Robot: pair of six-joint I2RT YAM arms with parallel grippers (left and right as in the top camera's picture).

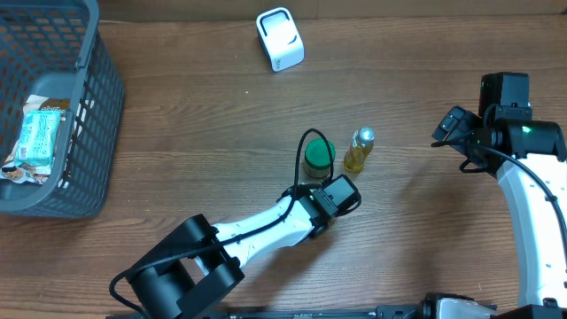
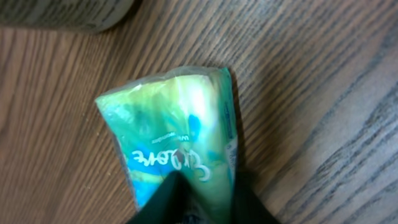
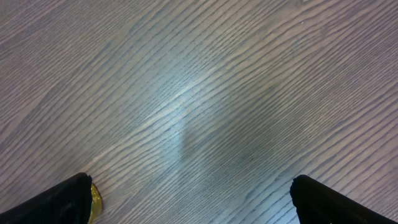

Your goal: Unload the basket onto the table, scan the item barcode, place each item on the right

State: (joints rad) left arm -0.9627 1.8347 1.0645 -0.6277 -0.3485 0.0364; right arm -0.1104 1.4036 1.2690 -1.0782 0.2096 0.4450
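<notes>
The item in my left gripper (image 2: 208, 186) is a shiny green and blue packet (image 2: 174, 118) with white lettering, lying on the wooden table; the dark fingers (image 2: 168, 199) pinch its near end. No barcode shows on the face I see. From overhead the left gripper (image 1: 341, 195) sits just below a green-lidded jar (image 1: 319, 157) and covers the packet. A white scanner (image 1: 280, 38) stands at the back of the table. My right gripper (image 1: 454, 127) hovers at the right, open (image 3: 193, 193) over bare wood.
A small yellow bottle (image 1: 359, 149) stands right of the jar; a yellow sliver (image 3: 94, 199) shows by the right gripper's left finger. A grey basket (image 1: 84, 133) holding packets fills the left edge. The jar's side (image 2: 62, 12) is close to the packet.
</notes>
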